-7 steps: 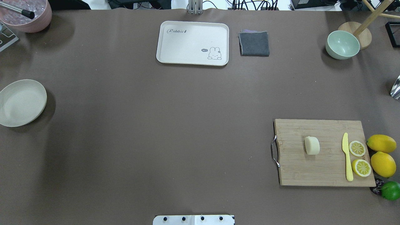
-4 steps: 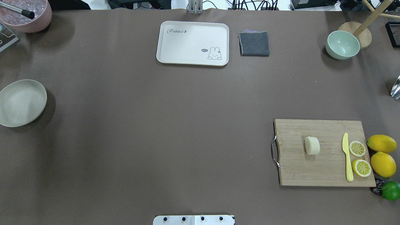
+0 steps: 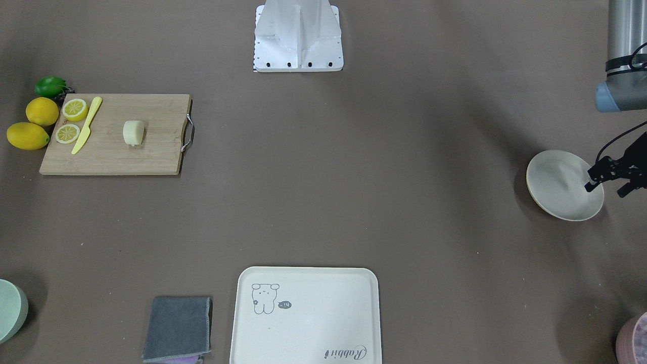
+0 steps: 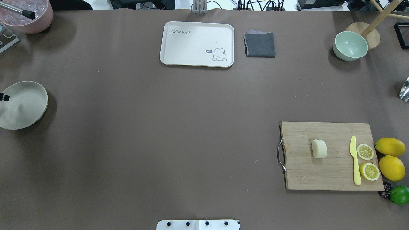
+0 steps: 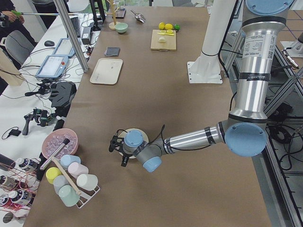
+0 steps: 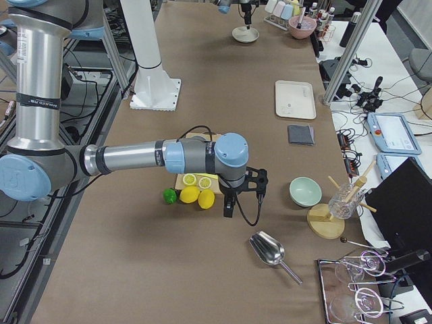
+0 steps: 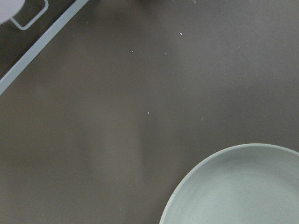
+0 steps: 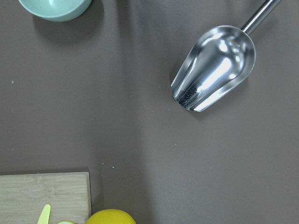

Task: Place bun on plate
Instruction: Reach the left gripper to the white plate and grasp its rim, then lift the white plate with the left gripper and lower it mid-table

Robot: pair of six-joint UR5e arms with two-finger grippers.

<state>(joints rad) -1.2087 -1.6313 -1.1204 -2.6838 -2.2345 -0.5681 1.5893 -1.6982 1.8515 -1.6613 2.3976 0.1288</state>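
Observation:
The pale cream bun [image 4: 319,149] lies on its own in the middle of a wooden cutting board [image 4: 306,175] at the table's right; it shows too as the bun [image 3: 133,132]. Far to the left rests the round off-white plate [image 4: 28,108], also the plate [image 3: 556,177] and the plate [image 7: 243,191]. My left gripper [image 3: 606,189] hovers over the plate's outer edge, fingers apart, holding nothing; only a black tip [image 4: 3,96] reaches the overhead view. The right gripper [image 6: 233,202] hangs beyond the lemons, off the board's outer end; it is open and empty.
On the board lie a yellow knife [image 4: 354,159] and two lemon slices [image 4: 365,151]; lemons [image 4: 390,147] and a lime [image 4: 399,194] sit beside it. At the back are a rabbit tray [image 4: 197,44], grey cloth [image 4: 260,44] and green bowl [image 4: 350,45]. A metal scoop [image 8: 215,67] lies far right.
A black tip of my left gripper has come into the overhead view at the left edge, over the plate, and a shadow now falls on the plate. The bun has not moved.

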